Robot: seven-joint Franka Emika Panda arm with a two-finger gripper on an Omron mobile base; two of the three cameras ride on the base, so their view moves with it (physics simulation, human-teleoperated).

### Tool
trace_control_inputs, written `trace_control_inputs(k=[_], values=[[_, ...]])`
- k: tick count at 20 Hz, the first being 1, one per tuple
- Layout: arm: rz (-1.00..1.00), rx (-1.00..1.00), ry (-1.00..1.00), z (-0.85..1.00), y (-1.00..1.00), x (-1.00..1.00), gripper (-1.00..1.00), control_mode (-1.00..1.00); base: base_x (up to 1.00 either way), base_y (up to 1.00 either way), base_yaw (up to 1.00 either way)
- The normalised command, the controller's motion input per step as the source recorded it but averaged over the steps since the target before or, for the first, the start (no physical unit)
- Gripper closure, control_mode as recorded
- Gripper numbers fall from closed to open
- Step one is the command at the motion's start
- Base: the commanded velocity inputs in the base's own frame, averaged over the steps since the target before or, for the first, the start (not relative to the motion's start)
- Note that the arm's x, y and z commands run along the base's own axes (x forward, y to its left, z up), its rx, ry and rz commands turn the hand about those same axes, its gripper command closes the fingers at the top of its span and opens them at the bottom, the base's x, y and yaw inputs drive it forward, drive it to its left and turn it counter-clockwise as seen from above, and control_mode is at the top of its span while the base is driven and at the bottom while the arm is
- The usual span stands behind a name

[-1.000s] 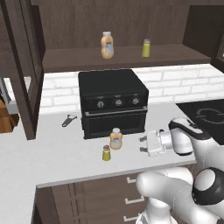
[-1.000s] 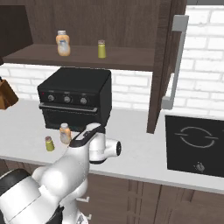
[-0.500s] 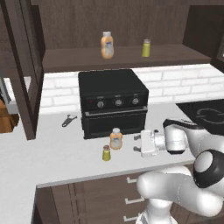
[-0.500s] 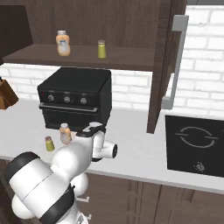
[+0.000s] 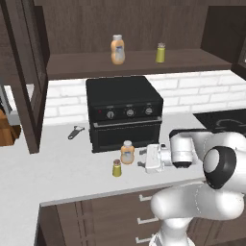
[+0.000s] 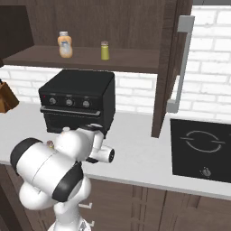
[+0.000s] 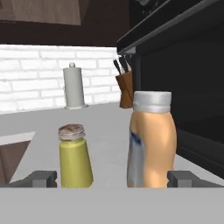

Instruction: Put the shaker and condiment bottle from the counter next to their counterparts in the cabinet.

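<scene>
The end effector (image 5: 142, 159) has slid nearer the cylindrical shaker (image 5: 116, 168) and stubby condiment bottle (image 5: 127, 152), fingers apart.

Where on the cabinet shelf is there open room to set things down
The cabinet shelf is bare left of the bottle, and right of the shaker. There is also a gap between those two.

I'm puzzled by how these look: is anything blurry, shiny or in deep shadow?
Left base view: sharp, even light, with no visible shadows under the shaker and bottle on the counter. Right base view: the cabinet interior is dim but readable, with no glare. Hand view: the bottle and shaker loom large and crisp between the open gripper tips; the oven is nearly black.
</scene>
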Motion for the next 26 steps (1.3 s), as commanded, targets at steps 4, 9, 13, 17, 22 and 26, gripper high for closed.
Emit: trace_control_inputs(k=[4,9,13,17,22,26], values=[[-0.05,0.01,0.03,-0.03,0.0,0.05,-1.0,-1.0,0.0,0.0,0.0],[-0.07,0.03,0.04,-0.02,0.0,0.26,-1.0,-1.0,0.0,0.0,0.0],[-0.06,0.01,0.02,-0.01,0.01,0.25,-1.0,-1.0,0.0,0.0,0.0],[0.0,0.0,0.01,-0.01,0.0,0.01,-1.0,-1.0,0.0,0.0,0.0],[0.0,0.03,0.0,-0.01,0.02,0.0,-1.0,-1.0,0.0,0.0,0.0],[0.0,0.02,0.0,0.0,0.21,0.0,-1.0,-1.0,0.0,0.0,0.0]])
